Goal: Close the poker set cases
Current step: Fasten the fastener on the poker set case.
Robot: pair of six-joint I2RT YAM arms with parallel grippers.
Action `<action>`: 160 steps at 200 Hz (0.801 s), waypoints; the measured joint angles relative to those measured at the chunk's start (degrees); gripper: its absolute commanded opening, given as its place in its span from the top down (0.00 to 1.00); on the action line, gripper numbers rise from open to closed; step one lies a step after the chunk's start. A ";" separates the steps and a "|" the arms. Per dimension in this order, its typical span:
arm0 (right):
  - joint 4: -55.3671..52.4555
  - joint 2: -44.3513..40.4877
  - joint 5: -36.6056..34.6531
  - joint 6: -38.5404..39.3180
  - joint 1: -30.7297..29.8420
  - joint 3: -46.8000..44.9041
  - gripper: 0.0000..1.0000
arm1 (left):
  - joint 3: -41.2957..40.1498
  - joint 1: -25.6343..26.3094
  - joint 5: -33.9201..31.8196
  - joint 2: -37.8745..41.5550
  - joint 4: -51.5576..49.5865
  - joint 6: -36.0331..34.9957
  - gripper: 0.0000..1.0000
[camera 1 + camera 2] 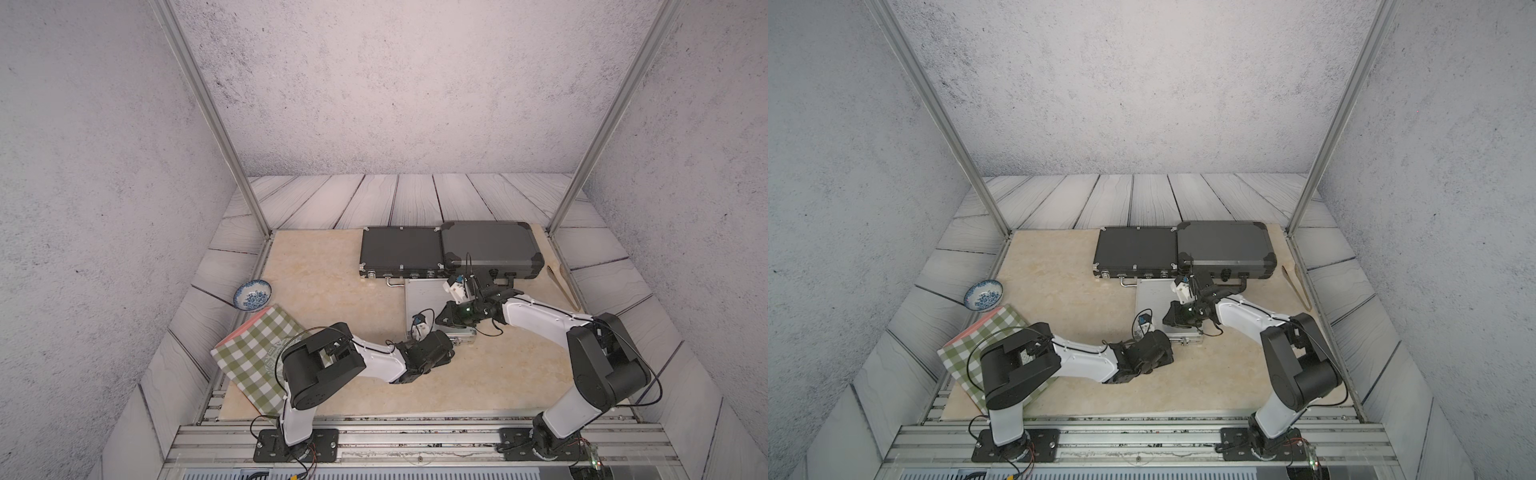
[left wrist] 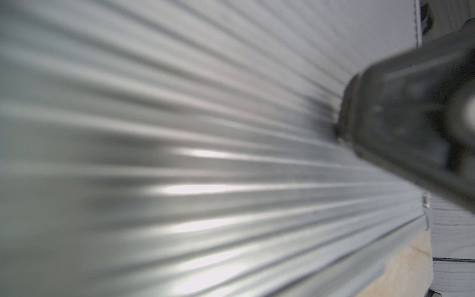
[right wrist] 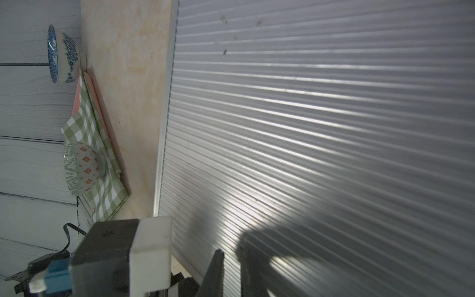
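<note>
The silver case (image 1: 424, 299) lies at the middle of the surface (image 1: 324, 270), a little toward 1 o'clock. Its ribbed lid is down flat, and its latch side faces 6 o'clock. Two black cases sit side by side at the far edge, the flat black case (image 1: 401, 251) at 12 o'clock and the thicker black case (image 1: 490, 247) at 1 o'clock. Both have their lids down, but the latches are too small here to tell whether they are fastened.

Both arms are on the silver case. The left arm (image 1: 374, 359) comes in from 7 o'clock and puts the left jaws at the lid's near edge. The right arm (image 1: 536, 318) comes in from 4 o'clock and sets the right jaws on the lid closer to its middle. Both pairs of jaws are closed and grip nothing. In the right wrist view the tips rest on the ribbed lid (image 3: 308, 128). The left wrist view is filled by the same ribbing (image 2: 205, 154), very close and blurred. The dark shape at its edge is probably one of the jaws, though I cannot be sure.

The step in hand looks like pressing the silver lid home, and it seems to be the last case left. The next move likely calls for firm downward pressure near the 6 o'clock edge, so that the lid seats all along. One arm would then hold it there while the other pushes the front latches over. The ribbed metal is slick, so a tip could skate sideways unless the push goes straight down.
</note>
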State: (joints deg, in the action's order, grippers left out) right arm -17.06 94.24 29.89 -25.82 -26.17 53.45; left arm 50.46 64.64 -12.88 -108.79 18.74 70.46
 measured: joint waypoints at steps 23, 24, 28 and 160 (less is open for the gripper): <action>0.74 0.00 -0.02 0.39 0.02 -0.20 0.83 | -1.18 0.37 -1.77 -0.50 3.37 -0.39 1.00; 0.83 0.00 -0.02 0.39 0.02 -0.22 0.83 | -1.20 0.37 -1.84 -0.52 3.43 -0.39 1.00; 1.01 0.02 -0.04 0.44 0.04 -0.24 0.83 | -1.22 0.39 -2.16 -0.70 3.82 -0.44 1.00; 2.01 0.92 0.39 1.03 0.11 0.63 0.83 | -5.88 -0.79 -3.26 10.82 -5.07 -1.31 0.95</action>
State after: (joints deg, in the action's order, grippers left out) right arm -15.05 95.15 30.28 -24.80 -26.06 54.08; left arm 44.58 63.86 -16.14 -97.97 13.67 69.14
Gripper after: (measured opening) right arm 0.168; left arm 0.044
